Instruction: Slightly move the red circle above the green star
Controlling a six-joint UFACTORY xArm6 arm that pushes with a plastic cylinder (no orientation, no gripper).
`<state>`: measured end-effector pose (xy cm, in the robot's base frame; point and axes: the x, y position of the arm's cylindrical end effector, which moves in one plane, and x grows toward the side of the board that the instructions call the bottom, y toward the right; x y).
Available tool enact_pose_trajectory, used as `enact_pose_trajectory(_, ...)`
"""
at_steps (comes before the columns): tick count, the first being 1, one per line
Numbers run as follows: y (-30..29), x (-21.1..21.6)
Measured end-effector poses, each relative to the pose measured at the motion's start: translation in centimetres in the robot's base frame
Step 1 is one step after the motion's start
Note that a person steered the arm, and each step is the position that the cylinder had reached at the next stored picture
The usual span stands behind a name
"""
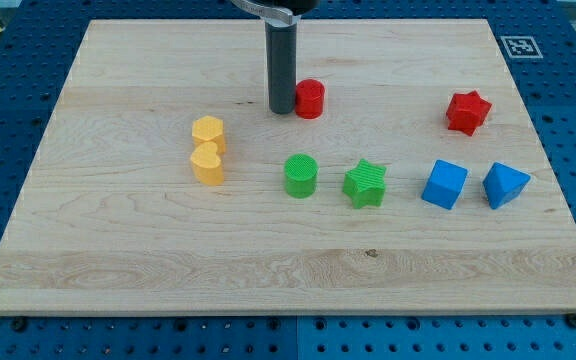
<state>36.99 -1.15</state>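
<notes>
The red circle (310, 98) is a small red cylinder at the board's upper middle. My tip (282, 110) stands right at its left side, touching or nearly touching it. The green star (365, 184) lies lower and to the right, at the board's middle, well apart from the red circle.
A green circle (300, 176) sits left of the green star. A yellow hexagon (208, 133) and a yellow heart (207, 165) sit together at the left. A red star (468, 112) is at the upper right. A blue cube (444, 184) and another blue block (505, 185) lie at the right. The wooden board (118, 260) ends in blue pegboard.
</notes>
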Motion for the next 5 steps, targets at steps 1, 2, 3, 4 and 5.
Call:
enact_pose_trajectory(1, 0.9, -0.5)
enact_pose_trajectory(2, 1.1, -2.1)
enact_pose_trajectory(3, 1.5, -2.6)
enact_pose_trajectory(4, 3.0, -1.9)
enact_pose_trajectory(5, 4.5, -1.4)
